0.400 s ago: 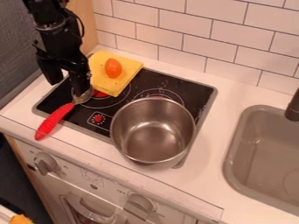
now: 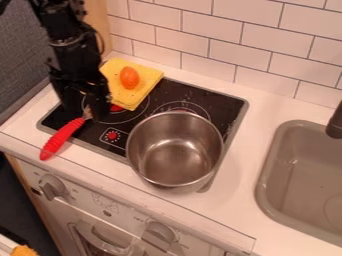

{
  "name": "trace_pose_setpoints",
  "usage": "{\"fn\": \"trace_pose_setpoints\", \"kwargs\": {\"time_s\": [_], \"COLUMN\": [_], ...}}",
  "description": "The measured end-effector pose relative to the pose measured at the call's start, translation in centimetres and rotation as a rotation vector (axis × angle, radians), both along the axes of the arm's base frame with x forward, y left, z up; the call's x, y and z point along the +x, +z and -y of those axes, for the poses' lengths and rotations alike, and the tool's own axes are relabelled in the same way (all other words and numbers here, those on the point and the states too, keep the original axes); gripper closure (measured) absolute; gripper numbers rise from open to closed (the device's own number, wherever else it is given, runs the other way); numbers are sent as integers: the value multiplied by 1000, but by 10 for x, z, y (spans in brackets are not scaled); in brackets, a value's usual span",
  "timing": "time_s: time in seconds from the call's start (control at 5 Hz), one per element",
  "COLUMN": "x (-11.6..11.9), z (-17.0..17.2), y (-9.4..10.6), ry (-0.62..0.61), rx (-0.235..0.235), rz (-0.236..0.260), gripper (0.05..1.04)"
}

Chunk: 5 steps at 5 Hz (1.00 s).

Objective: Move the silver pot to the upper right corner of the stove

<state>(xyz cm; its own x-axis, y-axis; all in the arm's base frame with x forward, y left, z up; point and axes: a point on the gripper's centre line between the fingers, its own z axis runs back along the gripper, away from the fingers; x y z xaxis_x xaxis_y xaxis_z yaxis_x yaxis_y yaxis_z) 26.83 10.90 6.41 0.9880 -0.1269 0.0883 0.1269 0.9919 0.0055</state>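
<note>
The black gripper (image 2: 85, 107) hangs over the left part of the stove, its two fingers apart, around the head end of a red-handled spoon (image 2: 62, 139). It covers most of the spoon's head. The silver pot (image 2: 175, 150) stands upright and empty at the front right of the black stove (image 2: 224, 102), well to the right of the gripper and not touching it. The pot's lower side overlaps the stove's front edge. The stove's upper right corner is in view behind the pot.
A yellow cloth (image 2: 142, 81) with an orange egg-shaped thing (image 2: 129, 77) on it lies across the stove's back left edge. A tiled wall (image 2: 220, 50) runs behind. To the right are a grey sink (image 2: 268, 172) and dark faucet (image 2: 335, 122).
The gripper has moved slightly to the right, now covering more of the spoon's head. The pot, cloth and spoon handle have stayed in place.
</note>
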Motion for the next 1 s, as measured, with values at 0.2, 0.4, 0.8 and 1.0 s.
{"fn": "trace_pose_setpoints", "kwargs": {"time_s": [0.2, 0.4, 0.8, 1.0], "x": [0, -1, 3, 2], "z": [11, 29, 80, 91], "y": [11, 23, 0, -10], "ry": [-19, -43, -145, -141], "rx": [1, -2, 21, 41], "rz": [4, 28, -41, -80], "gripper": [83, 83, 83, 83]}}
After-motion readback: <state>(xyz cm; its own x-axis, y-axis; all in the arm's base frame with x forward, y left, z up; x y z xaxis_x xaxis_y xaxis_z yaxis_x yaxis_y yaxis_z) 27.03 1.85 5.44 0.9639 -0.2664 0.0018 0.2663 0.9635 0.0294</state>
